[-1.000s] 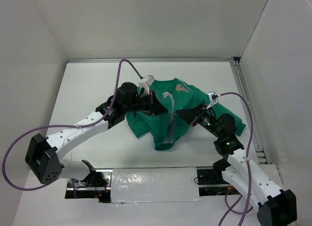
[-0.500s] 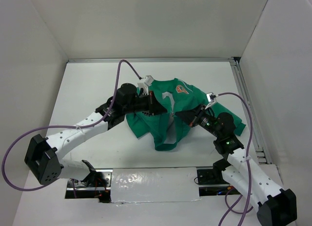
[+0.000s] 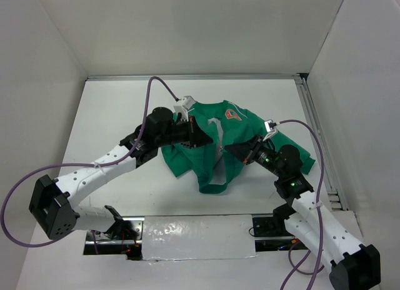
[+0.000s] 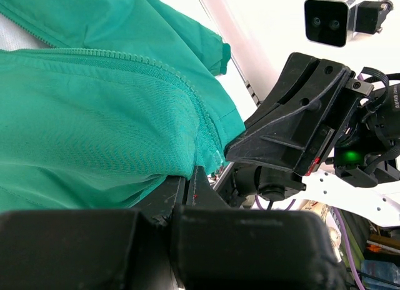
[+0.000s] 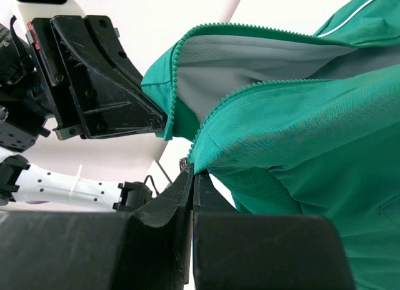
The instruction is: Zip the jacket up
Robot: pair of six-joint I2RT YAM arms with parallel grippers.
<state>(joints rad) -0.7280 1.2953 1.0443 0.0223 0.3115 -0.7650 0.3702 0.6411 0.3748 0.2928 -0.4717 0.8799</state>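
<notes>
Left fingers (image 4: 181,187): fully shut, pinched on green fabric right at one front edge of the jacket (image 3: 250,129), just beside the zipper teeth (image 4: 125,55). Right fingers (image 5: 190,174): also fully shut, clamped on the opposite front edge, where the white lining (image 5: 250,59) is exposed. The two sets of fingers are held tip to tip, near each other but apart.

Jacket location: bunched on the counter (image 3: 119,109), centre-right, between the two arms. The front is lifted by both grips and the hem (image 3: 211,187) hangs toward the near side.

Change over the last second: both grips were kept shut with no release. The left gripper was held almost still, and the small gap between the two front edges above the hem stayed about the same. The chest area was nudged only a little.

Meaning, as a judgement: the edges are still being positioned. The teeth rows are seen separated in both wrist views, so nothing is engaged and zipping has not begun. No slider or pull tab can be made out.

Writing: an orange patch (image 3: 234,114) is seen on the chest, but its letter cannot be read. No other lettering or brand marks can be read.
</notes>
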